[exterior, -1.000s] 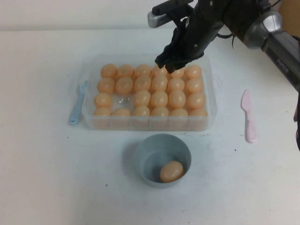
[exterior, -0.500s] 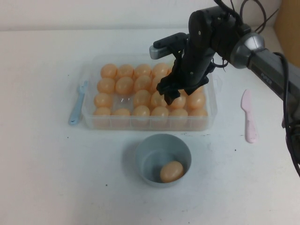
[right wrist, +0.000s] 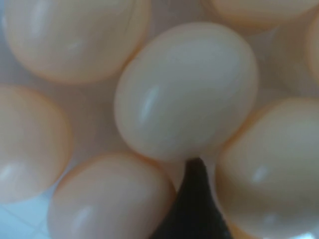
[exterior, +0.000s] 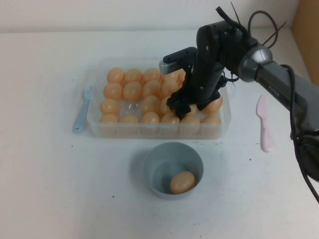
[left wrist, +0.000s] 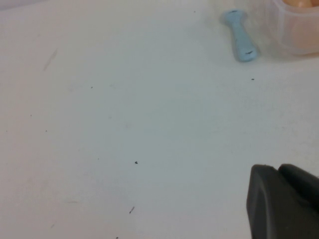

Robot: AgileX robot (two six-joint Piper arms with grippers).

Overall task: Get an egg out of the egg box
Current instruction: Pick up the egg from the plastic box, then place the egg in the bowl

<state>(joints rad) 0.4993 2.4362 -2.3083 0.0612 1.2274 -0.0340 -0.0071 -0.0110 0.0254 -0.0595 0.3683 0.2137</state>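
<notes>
The right end effector (exterior: 187,106) is down among the eggs in the egg box (exterior: 94,99), over the egg (right wrist: 187,89), grip state unclear and nothing lifted; the left end effector (left wrist: 284,201) is parked over the bench.

The white table (exterior: 45,174) carries the egg box (exterior: 94,82), directly under the right gripper (exterior: 185,105). A blue fork (exterior: 82,110) lies well to the gripper's left, a pink knife (exterior: 264,124) off to its right (both flat). A blue-grey bowl (exterior: 154,162) sits nearer the robot than the gripper. The left gripper (left wrist: 284,204) hovers over bare table.
</notes>
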